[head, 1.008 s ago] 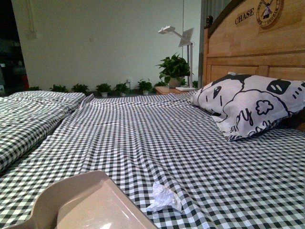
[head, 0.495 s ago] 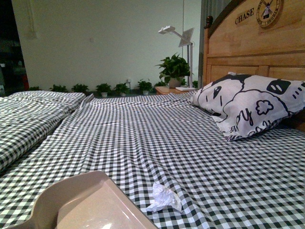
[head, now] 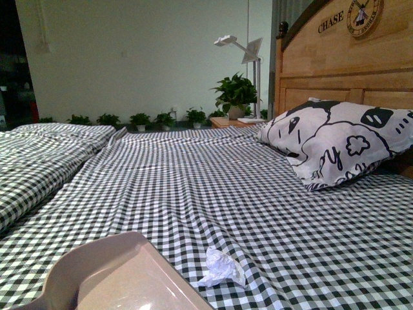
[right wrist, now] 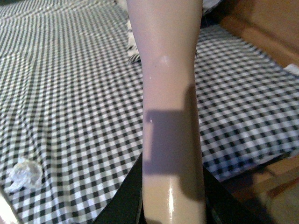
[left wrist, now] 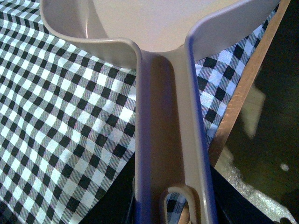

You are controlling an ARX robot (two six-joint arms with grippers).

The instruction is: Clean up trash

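Note:
The trash (head: 221, 266), a small crumpled white paper wad, lies on the black-and-white checked bedsheet (head: 213, 187) near the front; it also shows in the right wrist view as the trash (right wrist: 22, 172). A beige dustpan (head: 119, 274) sits just left of it, its pan mouth facing the wad. My left gripper (left wrist: 174, 212) is shut on the dustpan's handle (left wrist: 163, 116). My right gripper (right wrist: 172, 205) is shut on the beige brush handle (right wrist: 169, 84), which stretches out over the sheet; the bristles are out of view.
A large cartoon-print pillow (head: 335, 142) leans on the wooden headboard (head: 342, 58) at the right. A folded checked duvet (head: 39, 161) lies at the left. Beyond the bed are a nightstand with a plant (head: 235, 93) and lamp. The wooden bed rail (left wrist: 243, 88) runs beside the dustpan.
The dustpan has shifted very slightly; the glint on its floor has moved. The trash lies where it was.

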